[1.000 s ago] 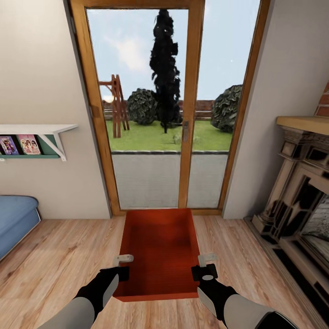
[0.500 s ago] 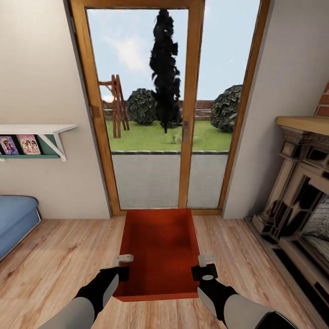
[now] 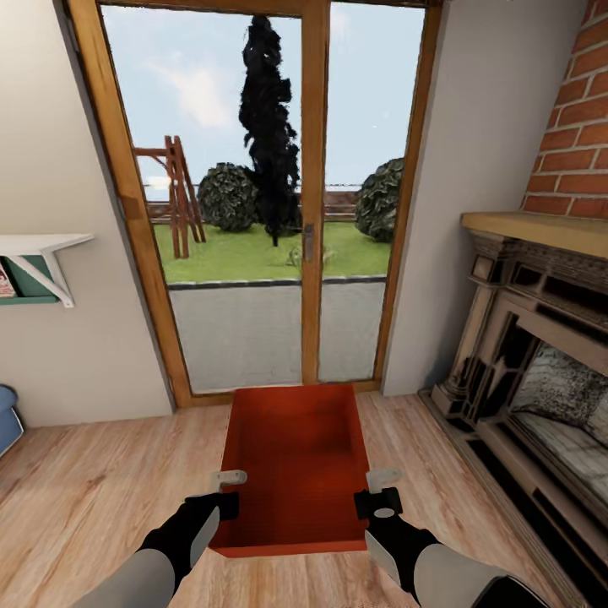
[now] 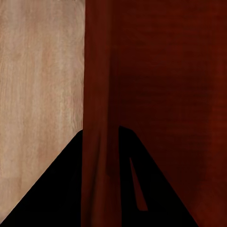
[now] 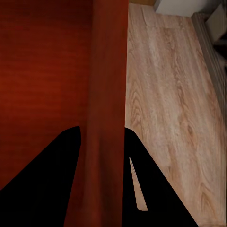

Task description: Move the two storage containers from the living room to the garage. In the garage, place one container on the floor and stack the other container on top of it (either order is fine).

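Note:
One orange-red storage container [image 3: 295,460] hangs level above the living room's wood-plank floor [image 3: 93,494], in front of the glass doors [image 3: 253,219]. My left gripper [image 3: 226,492] is shut on its left wall, and the left wrist view shows that wall [image 4: 98,94] pinched between the dark fingers [image 4: 56,189]. My right gripper [image 3: 380,491] is shut on the right wall [image 5: 109,85], again with a finger on each side of it. The bin is empty inside. The other container and the garage are out of view.
A dark carved fireplace [image 3: 540,363] with red brick [image 3: 583,127] above it stands close on the right. A white wall shelf [image 3: 38,249] and the corner of a blue seat [image 3: 7,418] sit at the left. Bare floor lies on both sides of the bin.
The whole picture has shifted left, so the camera has turned right. The container and both grippers keep the same place in the view.

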### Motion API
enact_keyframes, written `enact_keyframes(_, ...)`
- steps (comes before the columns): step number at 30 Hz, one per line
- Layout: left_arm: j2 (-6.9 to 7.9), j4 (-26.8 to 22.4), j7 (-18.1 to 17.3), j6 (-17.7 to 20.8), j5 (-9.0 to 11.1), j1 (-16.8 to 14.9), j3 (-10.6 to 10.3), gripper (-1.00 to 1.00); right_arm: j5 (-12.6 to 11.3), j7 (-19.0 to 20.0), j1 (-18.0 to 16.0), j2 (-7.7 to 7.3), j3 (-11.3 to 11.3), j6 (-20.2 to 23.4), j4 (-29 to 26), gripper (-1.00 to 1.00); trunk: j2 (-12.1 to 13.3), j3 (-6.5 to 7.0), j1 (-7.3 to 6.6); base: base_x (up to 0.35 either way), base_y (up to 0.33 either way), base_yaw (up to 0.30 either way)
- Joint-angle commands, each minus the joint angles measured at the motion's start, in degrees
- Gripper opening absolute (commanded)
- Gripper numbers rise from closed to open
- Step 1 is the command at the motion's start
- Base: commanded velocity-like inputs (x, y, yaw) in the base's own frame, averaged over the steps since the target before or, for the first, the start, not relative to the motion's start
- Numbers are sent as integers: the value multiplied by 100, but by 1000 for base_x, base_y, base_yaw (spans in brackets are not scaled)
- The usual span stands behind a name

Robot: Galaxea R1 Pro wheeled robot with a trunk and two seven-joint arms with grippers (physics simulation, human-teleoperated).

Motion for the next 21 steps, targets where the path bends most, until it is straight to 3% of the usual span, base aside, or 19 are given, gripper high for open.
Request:
enact_keyframes(1, -6, -14, 38, 43, -113, 2, 81, -100, 12, -7, -8, 5, -154, -20, -74, -100, -7, -9, 1, 0, 0, -287)
enact_keyframes(21, -2, -14, 38, 43, -109, 2, 84, -100, 12, -7, -8, 3, -154, -21, -74, -100, -7, -9, 1, 0, 0, -287)
